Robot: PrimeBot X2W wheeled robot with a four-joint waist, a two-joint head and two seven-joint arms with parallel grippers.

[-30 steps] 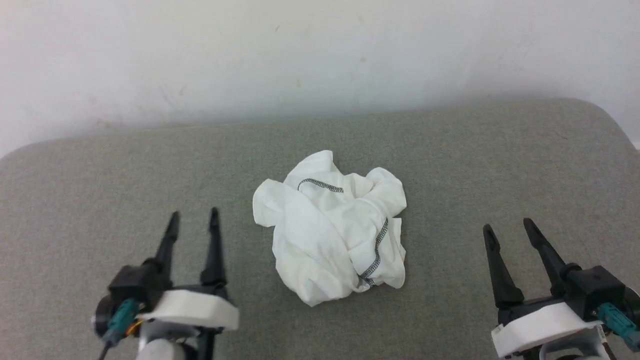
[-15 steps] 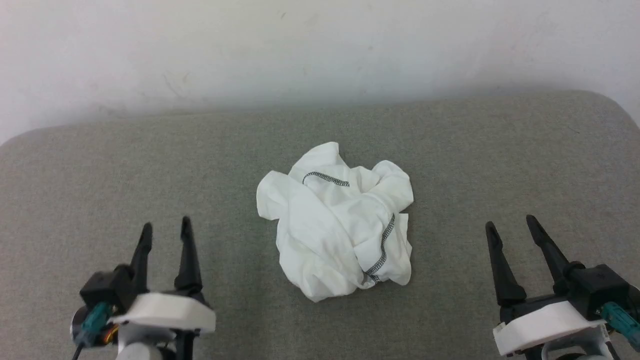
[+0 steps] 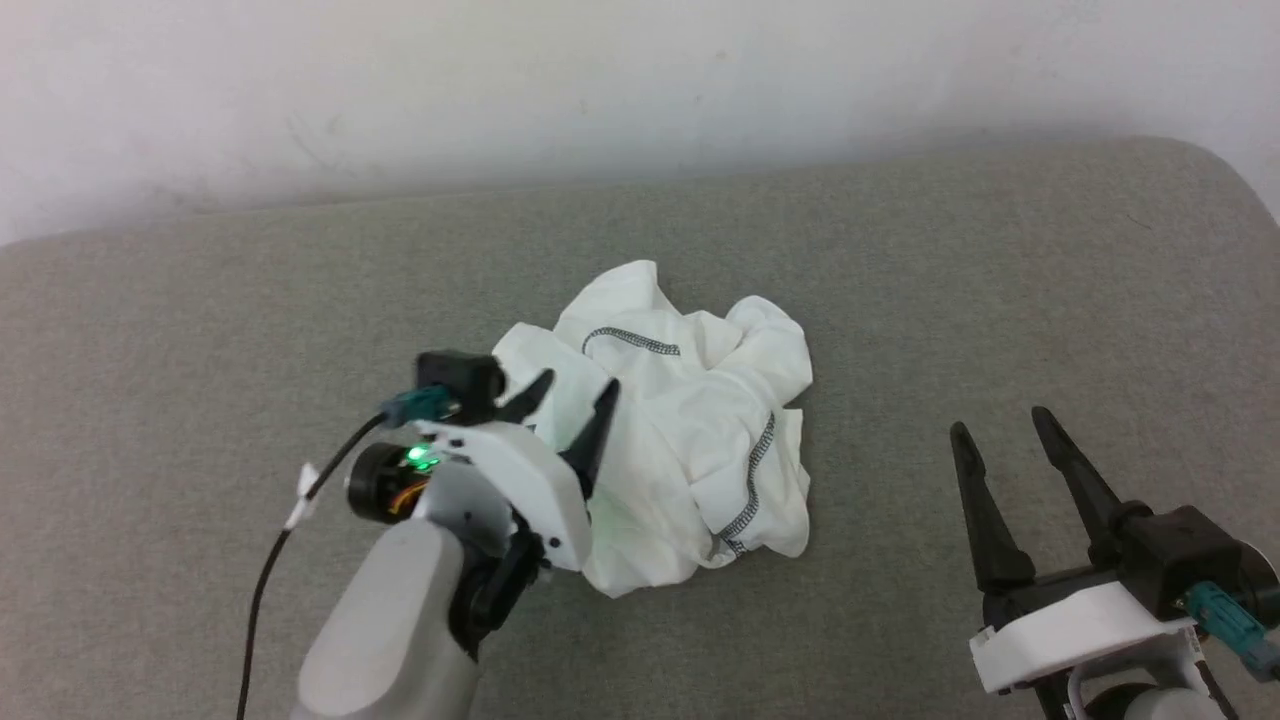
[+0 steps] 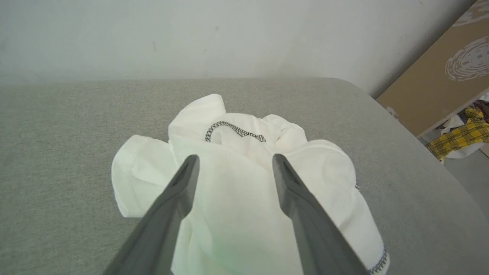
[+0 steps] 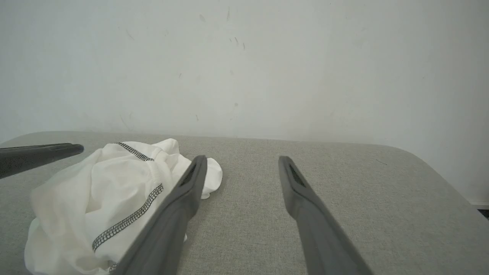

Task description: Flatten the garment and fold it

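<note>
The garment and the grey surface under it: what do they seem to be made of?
The garment: thin, soft white cloth, matte, probably a light knit; it lies crumpled in loose folds, with dark grey stitching along seams. The grey surface: matte woven upholstery cloth, judging by its fine speckled grain; its rounded corner suggests padding beneath.

A short count

I see one white garment. There are two grippers, the left gripper and the right gripper, each with two dark fingers, four together. Also one grey padded surface and one black cable.
</note>
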